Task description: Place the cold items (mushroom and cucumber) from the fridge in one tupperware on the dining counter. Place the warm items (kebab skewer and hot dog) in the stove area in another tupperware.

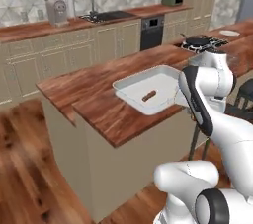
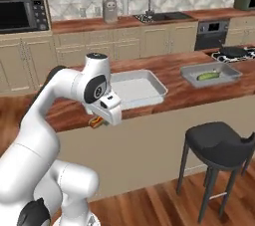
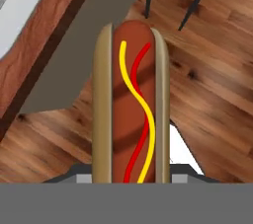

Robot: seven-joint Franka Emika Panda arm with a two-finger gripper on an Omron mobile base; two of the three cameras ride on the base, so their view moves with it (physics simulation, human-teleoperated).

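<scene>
The end effector (image 2: 99, 119) held the hot dog (image 3: 131, 104) lengthwise between its jaws, beyond the near edge of the bench (image 1: 99, 104) and over the wood floor (image 3: 207, 85). Up and past it sat the white tupperware (image 2: 137, 89) with the kebab skewer (image 1: 148, 95) inside (a second tub carried the cucumber (image 2: 207, 76) further off). The sausage could slip from its bun, I judged, or clip the bench edge or tub rim on the way across.
</scene>
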